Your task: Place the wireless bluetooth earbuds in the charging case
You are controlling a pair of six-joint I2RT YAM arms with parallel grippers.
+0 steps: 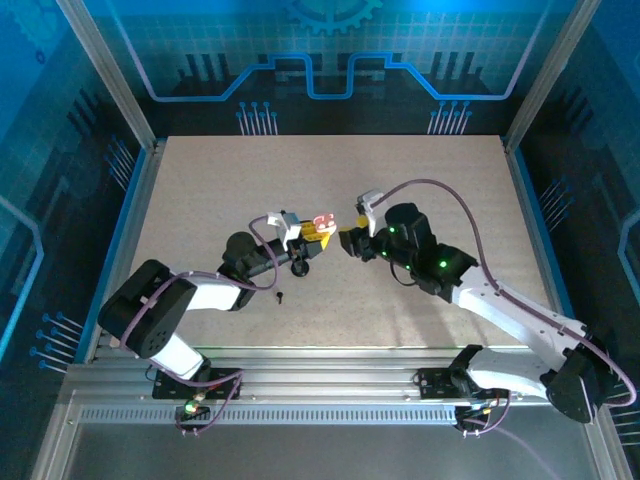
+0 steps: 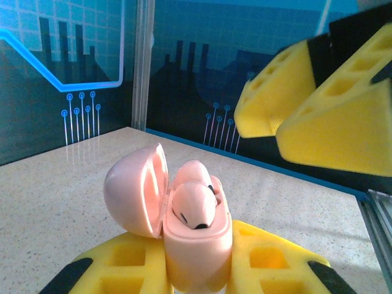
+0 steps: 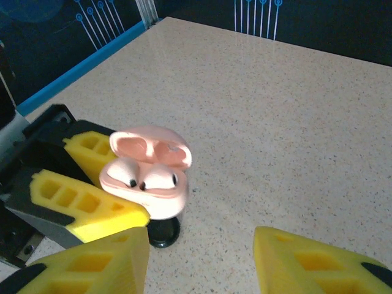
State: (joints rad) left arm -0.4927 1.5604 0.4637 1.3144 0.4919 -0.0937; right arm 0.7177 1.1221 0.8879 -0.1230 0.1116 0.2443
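Nearest the arm bases, a small black piece (image 1: pixel 281 296) lies alone on the speckled surface (image 1: pixel 430 190), too small to make out. Just beyond it sits a round black disc (image 3: pixel 162 231), flat on the surface.

Above the disc, the left tool (image 1: pixel 316 236) is clamped on the charging case (image 3: pixel 159 199) — a pink, rounded case, not a black one. Its yellow fingers (image 2: pixel 122 266) press the case's lower body from both sides and hold it upright. In the right wrist view the case's bottom edge comes down to the disc; I cannot tell whether the two touch.

The lid (image 2: pixel 138 190) of the case is swung back on its hinge and stands open. Both earbuds (image 3: pixel 160 177) sit side by side in their wells, pink with small dark marks, their rounded heads showing above the rim.

Beyond the case, on the other side of it from the left tool, is the right tool (image 3: pixel 202 263). Its two yellow fingers are spread apart with bare surface between them — it is open and grips nothing. It is near the case and faces it, but does not touch it.

Farther off, the surface runs bare to the blue-lit back wall (image 1: pixel 320 60).
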